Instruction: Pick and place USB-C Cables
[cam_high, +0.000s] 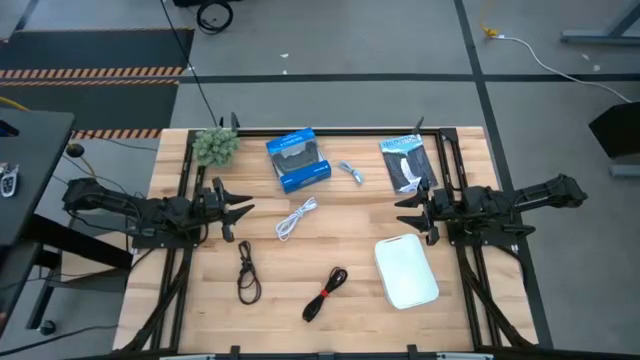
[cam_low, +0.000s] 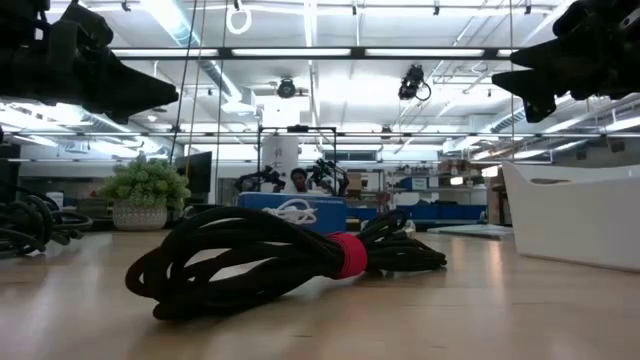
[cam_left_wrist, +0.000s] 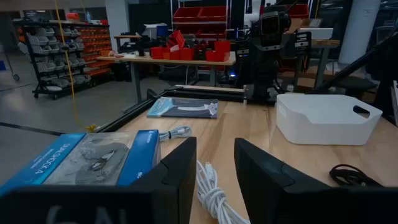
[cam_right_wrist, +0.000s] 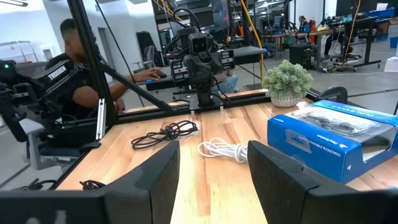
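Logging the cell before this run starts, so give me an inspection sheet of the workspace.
Surface: wooden table, four loose cables on it.
Job's things: white cable at centre; dark loop cable toward the left arm; black cable with red tie near the front; short grey cable at the back.
Clutter: blue box, black-and-white packet, small potted plant, white bin.
Grippers: left gripper and right gripper both open, empty, above the table's sides.
Cables: cords on the floor beyond the table.
Surroundings: person seated at a desk; shelving, workbenches.
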